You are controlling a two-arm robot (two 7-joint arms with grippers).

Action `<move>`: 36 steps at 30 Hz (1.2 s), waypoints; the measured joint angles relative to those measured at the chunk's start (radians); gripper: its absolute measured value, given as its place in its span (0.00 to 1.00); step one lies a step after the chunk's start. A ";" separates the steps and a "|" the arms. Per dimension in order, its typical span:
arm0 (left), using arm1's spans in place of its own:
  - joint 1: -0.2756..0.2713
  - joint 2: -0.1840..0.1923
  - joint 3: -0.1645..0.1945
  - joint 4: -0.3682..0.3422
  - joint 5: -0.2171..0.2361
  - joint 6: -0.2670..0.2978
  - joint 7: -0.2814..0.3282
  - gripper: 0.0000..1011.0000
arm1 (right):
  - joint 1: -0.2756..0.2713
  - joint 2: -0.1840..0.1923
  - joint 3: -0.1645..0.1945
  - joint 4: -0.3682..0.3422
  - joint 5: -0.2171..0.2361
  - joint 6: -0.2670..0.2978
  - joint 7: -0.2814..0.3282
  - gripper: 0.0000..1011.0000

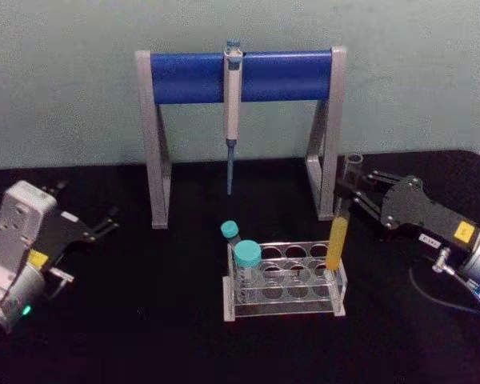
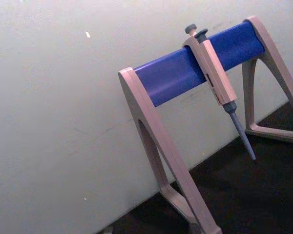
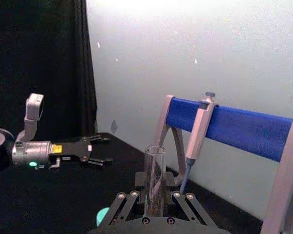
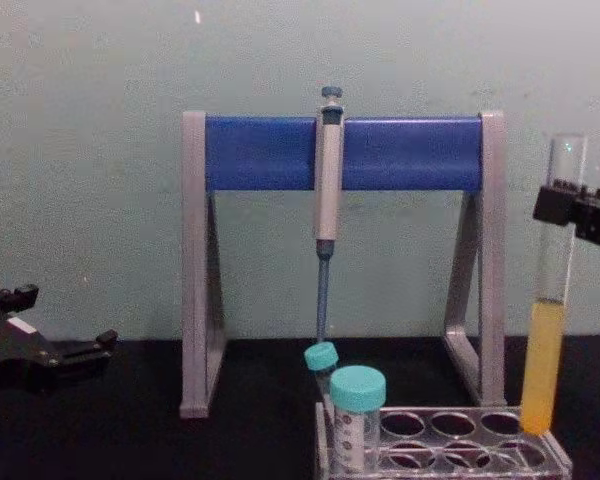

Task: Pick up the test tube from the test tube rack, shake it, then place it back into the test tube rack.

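At the right end of the test tube rack (image 1: 284, 310), your right gripper (image 1: 354, 192) clamps the test tube (image 1: 337, 240), base barely at the holes, so reseating likely remains; left gripper (image 1: 104, 224) sits parked, fingers apart.

The test tube (image 1: 338, 236) (clear, yellow-orange liquid in its lower part) is held upright, its bottom at the right end of the clear test tube rack (image 1: 284, 310).

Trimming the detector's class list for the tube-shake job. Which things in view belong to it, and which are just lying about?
Job:
test tube, gripped near its top by the right tool
test tube rack

Lying about:
pipette stand
pipette hanging on it
two teal-capped tubes in the rack
left tool, parked open at the left
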 joint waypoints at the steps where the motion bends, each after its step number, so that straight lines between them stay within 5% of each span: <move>1: 0.000 0.000 0.000 0.000 0.000 0.000 0.000 0.99 | 0.002 -0.002 -0.001 0.004 -0.001 -0.001 0.000 0.23; 36: 0.000 0.000 0.000 0.000 0.000 0.000 0.000 0.99 | 0.055 -0.047 -0.048 0.124 -0.030 0.006 0.029 0.23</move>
